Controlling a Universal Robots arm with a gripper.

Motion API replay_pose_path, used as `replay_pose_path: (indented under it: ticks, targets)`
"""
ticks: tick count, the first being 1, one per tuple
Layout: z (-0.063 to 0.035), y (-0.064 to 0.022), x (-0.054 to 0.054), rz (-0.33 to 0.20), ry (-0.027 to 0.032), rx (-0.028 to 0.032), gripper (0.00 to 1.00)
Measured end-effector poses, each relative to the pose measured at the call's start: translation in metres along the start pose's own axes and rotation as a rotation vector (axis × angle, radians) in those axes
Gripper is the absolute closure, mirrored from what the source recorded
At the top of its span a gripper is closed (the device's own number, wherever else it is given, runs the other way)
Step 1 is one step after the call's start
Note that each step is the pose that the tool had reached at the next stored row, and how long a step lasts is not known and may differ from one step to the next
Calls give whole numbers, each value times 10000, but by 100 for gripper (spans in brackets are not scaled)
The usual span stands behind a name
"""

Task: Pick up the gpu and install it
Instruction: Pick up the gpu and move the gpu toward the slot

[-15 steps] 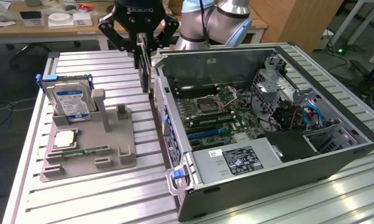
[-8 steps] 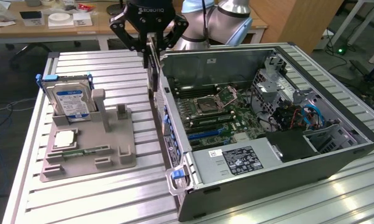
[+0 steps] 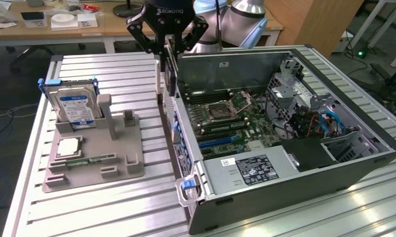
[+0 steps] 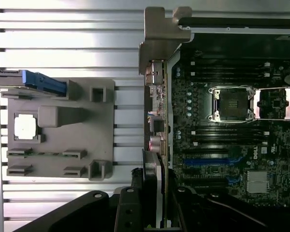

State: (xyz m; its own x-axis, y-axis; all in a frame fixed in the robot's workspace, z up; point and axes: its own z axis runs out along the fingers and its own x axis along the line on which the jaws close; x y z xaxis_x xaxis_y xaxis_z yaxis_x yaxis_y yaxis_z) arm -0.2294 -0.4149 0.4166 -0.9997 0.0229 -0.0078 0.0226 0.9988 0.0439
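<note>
My gripper (image 3: pixel 167 49) hangs at the back of the exterior view, over the open computer case's wall on the exterior view's left. It is shut on the gpu (image 3: pixel 170 74), a thin dark card with a silver end bracket that hangs upright below the fingers (image 3: pixel 144 42). In the wrist view the gpu (image 4: pixel 155 169) shows edge-on, running up from between the black fingers (image 4: pixel 130 208) of the gripper (image 4: pixel 156 215). It hangs above the case wall, well clear of the motherboard's blue slots (image 4: pixel 205 162). The card's lower edge is hidden.
The open computer case (image 3: pixel 356 163) lies on the slatted metal table with its motherboard (image 3: pixel 227 116) exposed. A grey holder (image 3: pixel 93 168) on the exterior view's left carries a hard drive (image 3: pixel 76 106), a processor chip (image 3: pixel 67 146) and a memory stick (image 3: pixel 93 159). Desks stand behind.
</note>
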Motion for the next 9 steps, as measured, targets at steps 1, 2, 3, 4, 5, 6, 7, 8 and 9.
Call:
replay_pose_path:
  ticks: [1,2,3,4,5,6,7,8,9]
  targets:
    - [1,0,-19,15,0,0,72]
    - [1,1,-34,28,-1,0,72]
    - [1,0,-40,35,-1,1,72]
    - [0,0,-40,37,0,1,72]
    - [1,0,-40,37,-1,1,72]
    - [1,0,-41,38,-1,1,72]
    - [1,1,-41,38,-1,1,72]
    - [1,1,-42,37,-1,1,72]
    - [1,1,-48,35,-1,1,72]
